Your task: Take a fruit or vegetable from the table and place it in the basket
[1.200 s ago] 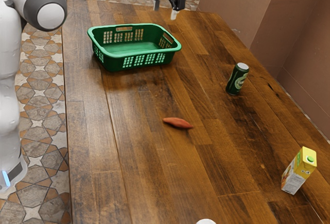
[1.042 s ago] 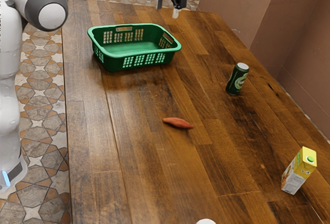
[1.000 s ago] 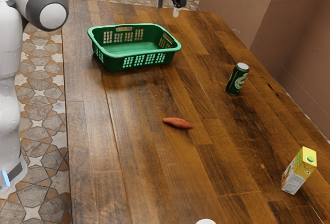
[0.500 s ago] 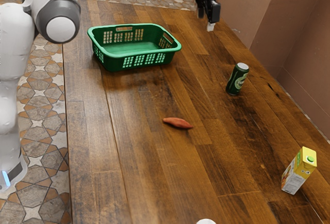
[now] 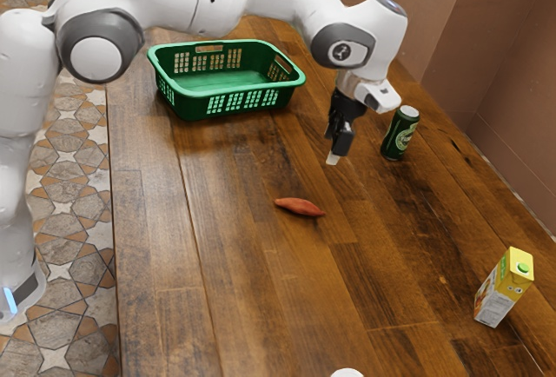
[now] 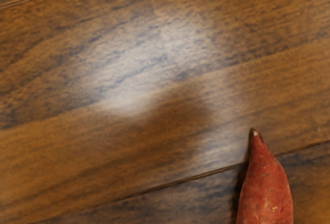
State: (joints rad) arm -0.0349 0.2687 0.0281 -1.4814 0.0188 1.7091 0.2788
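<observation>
While the green basket (image 5: 189, 106) sits toward the exterior view's left, the sweet potato (image 5: 300, 208) lies outside it on the bench (image 5: 243, 281). Rightward, the end effector (image 5: 333, 160) hangs above the bench, apart or together I cannot tell; then the green can (image 5: 400, 134) and yellow carton (image 5: 504, 288).

Table (image 5: 234, 281) — wood planks, glossy in patches. Basket (image 5: 213, 92) — smooth plastic, slight shine. Sweet potato (image 6: 265, 195): mostly matt, slightly rough skin. Can (image 5: 400, 134): metal look, glossy. Carton (image 5: 504, 287): smooth, paper-looking.
</observation>
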